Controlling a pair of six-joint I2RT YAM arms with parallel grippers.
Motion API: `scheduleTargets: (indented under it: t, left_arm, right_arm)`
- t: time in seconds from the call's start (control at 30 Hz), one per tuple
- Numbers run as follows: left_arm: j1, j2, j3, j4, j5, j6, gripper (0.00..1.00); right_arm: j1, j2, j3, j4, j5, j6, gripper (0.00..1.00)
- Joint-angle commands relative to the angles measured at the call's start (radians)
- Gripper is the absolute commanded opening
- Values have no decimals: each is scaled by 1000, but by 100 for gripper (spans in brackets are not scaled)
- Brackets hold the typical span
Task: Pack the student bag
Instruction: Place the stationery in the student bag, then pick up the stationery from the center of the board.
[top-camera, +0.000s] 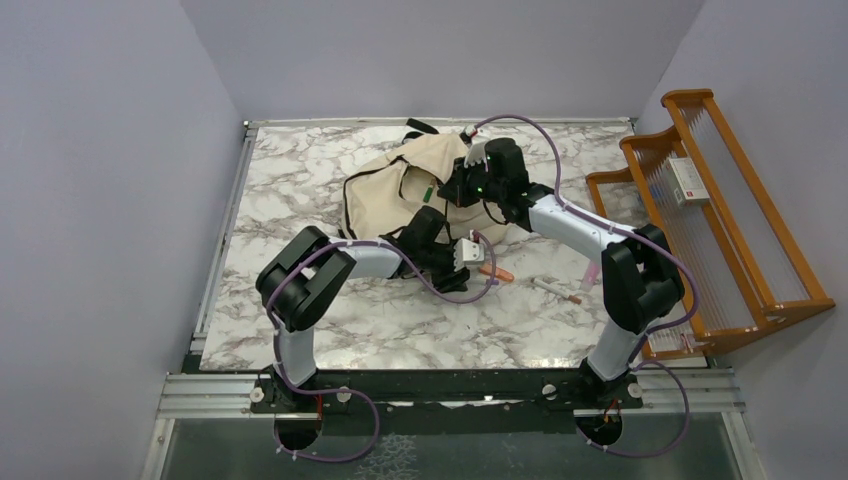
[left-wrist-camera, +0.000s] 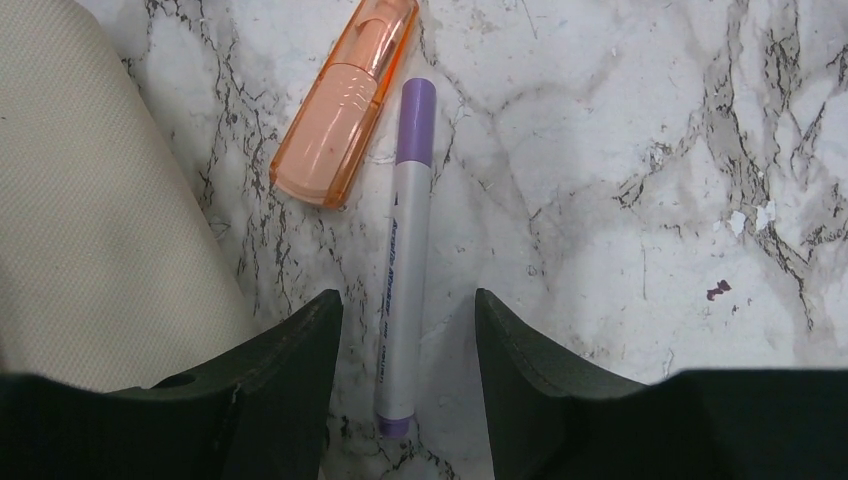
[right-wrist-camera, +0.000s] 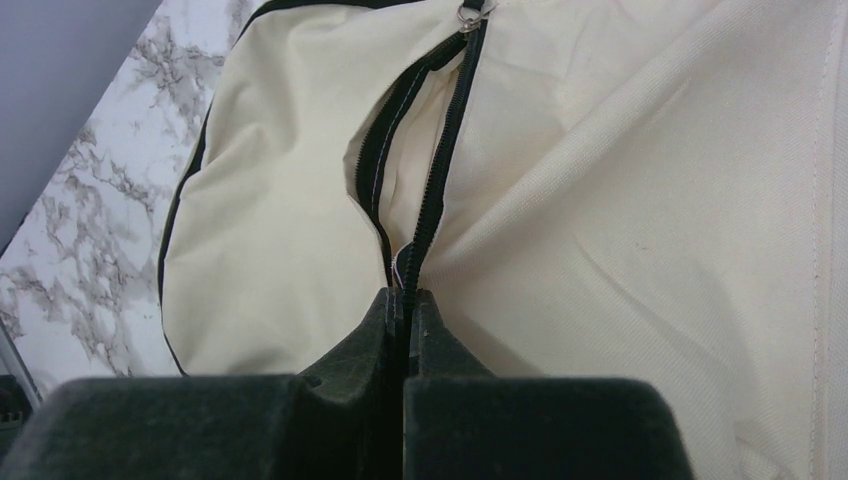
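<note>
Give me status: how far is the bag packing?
Early: the zipper on the student bag is partly open, right gripper shut on its edge. The left gripper hangs open astride the purple marker. That marker, orange highlighter and a pen lie on the table, unpacked.

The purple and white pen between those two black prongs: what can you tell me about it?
The pen is a slim marker, seemingly plastic: white barrel with small purple print, purple cap, purple end plug. It lies flat on the marble table inside the open left gripper, untouched by its fingers. An orange highlighter lies close beside its cap; contact is unclear. The student bag is apart from it.
</note>
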Motion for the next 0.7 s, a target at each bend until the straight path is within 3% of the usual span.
scheduleTargets:
  t: [0.0, 0.23, 0.5, 0.67]
  left_arm:
    - [-19, 22, 44, -23, -55, 0, 53]
    - [-36, 33, 61, -111, -115, 29, 52]
    - [-54, 72, 77, -180, -103, 21, 44]
    - [-65, 93, 89, -230, -100, 34, 30]
  right_arm:
    - [6, 13, 33, -8, -39, -8, 0]
    - [6, 26, 49, -22, -73, 4, 1]
    - [6, 29, 74, -60, -72, -9, 0]
    - [6, 25, 77, -71, -49, -26, 0]
